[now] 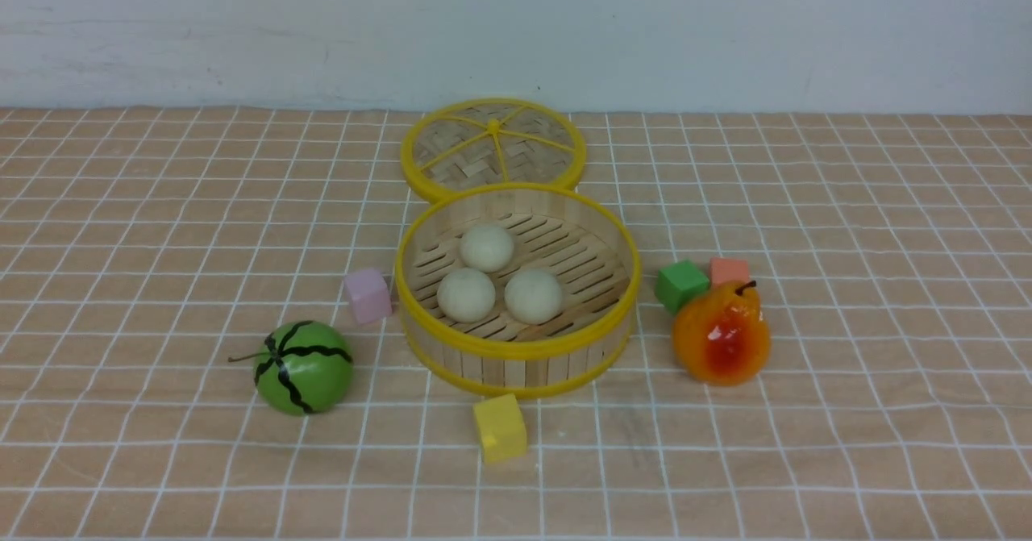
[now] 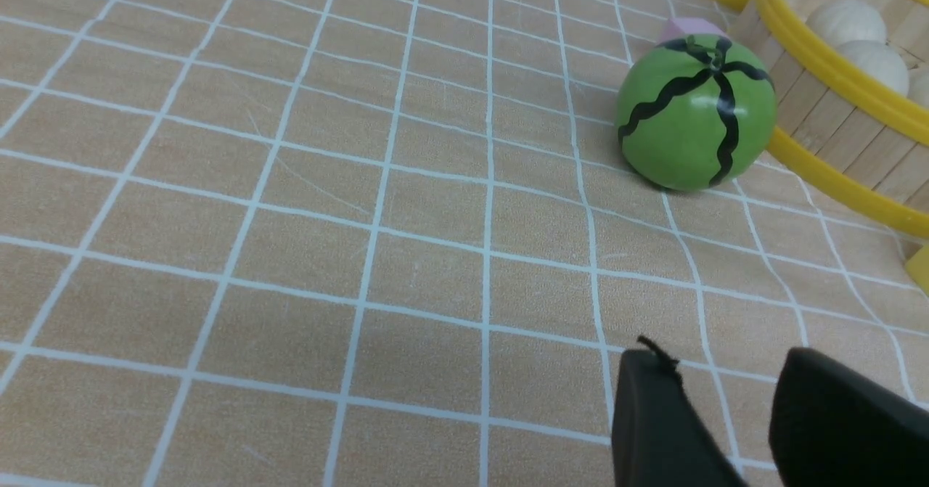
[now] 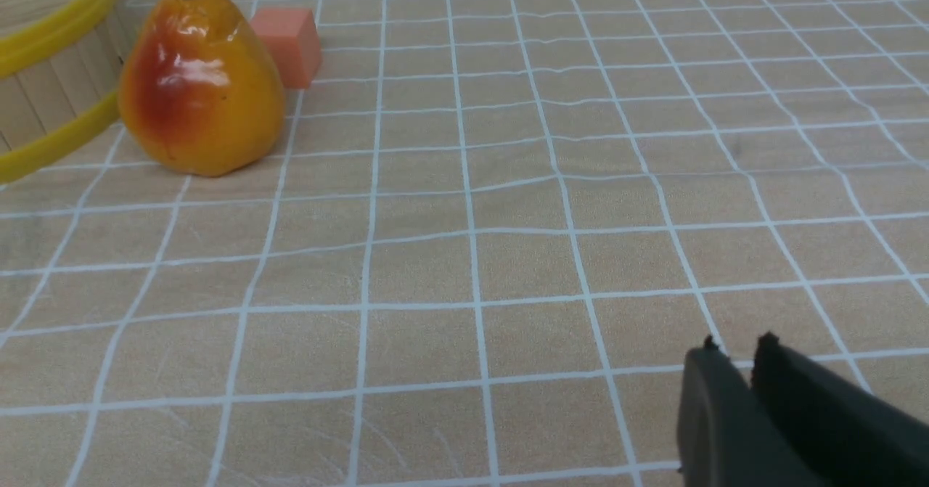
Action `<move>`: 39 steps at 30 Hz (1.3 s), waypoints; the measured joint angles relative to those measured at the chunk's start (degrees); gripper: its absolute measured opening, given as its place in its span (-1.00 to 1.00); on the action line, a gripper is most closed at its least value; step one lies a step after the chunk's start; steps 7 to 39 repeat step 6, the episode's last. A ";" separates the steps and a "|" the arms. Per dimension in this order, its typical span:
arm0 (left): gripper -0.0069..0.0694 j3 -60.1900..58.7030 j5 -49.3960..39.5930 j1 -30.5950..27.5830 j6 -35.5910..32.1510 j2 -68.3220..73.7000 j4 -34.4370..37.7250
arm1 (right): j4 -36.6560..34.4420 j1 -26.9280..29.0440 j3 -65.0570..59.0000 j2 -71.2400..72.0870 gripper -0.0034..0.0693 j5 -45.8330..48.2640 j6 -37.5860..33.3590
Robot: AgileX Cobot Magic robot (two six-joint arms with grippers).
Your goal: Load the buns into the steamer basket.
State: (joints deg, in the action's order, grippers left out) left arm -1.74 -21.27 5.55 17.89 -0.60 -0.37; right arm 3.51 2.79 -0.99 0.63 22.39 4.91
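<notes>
Buns [image 1: 500,272], three off-white balls, sit together on the slatted floor of the steamer basket [image 1: 516,351] at mid-tabletop. Its woven lid [image 1: 493,147] lies flat just behind. A pink cube [image 1: 368,295] is just left of the basket, a yellow cube [image 1: 500,427] sits in front, and a green melon toy [image 1: 304,367] lies nearby. A green cube [image 1: 681,285], orange cube [image 1: 730,270] and pear [image 1: 721,335] stand to its right. The left gripper [image 2: 715,374] hangs apart, empty, above the checked tabletop [image 1: 161,226]. The right gripper [image 3: 733,349] shows a narrow gap, holding nothing.
</notes>
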 joint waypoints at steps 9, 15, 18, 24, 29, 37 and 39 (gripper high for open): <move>-0.20 0.00 0.00 0.00 0.00 0.00 0.00 | 0.00 0.00 0.00 0.00 -0.66 0.00 0.00; -0.20 0.00 0.00 0.00 0.00 0.00 0.00 | 0.00 0.00 0.00 0.00 -0.66 0.00 0.00; -0.20 0.00 0.00 0.00 0.00 0.00 0.00 | 0.00 0.00 0.00 0.00 -0.66 0.00 0.00; -0.20 0.00 0.00 0.00 0.00 0.00 0.00 | 0.00 0.00 0.00 0.00 -0.66 0.00 0.00; -0.20 0.00 0.00 0.00 0.00 0.00 0.00 | 0.00 0.00 0.00 0.00 -0.66 0.00 0.00; -0.20 0.00 0.00 0.00 0.00 0.00 0.00 | 0.00 0.00 0.00 0.00 -0.66 0.00 0.00; -0.20 0.00 0.00 0.00 0.00 0.00 0.00 | 0.00 0.00 0.00 0.00 -0.66 0.00 0.00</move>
